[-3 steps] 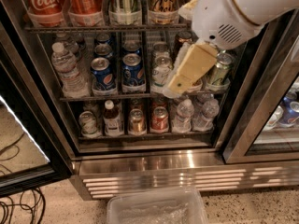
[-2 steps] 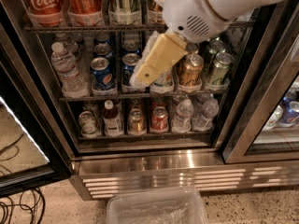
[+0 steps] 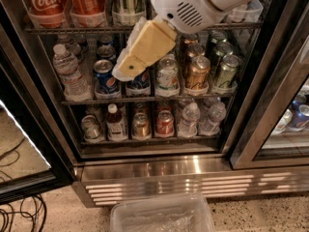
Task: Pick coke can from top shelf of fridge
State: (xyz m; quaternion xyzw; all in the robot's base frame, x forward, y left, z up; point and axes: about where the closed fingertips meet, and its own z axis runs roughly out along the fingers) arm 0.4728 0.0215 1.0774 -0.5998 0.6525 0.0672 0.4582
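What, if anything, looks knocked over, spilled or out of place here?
Nothing in the fridge looks spilled or toppled: the coke can and other drinks stand upright. The gripper hangs before the Pepsi cans. Only oddities: a clear tub on the floor by the grille, and loose cables at lower left.

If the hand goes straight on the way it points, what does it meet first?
Probably the blue Pepsi can on the middle shelf; the hand points down toward it, but depth is unclear.
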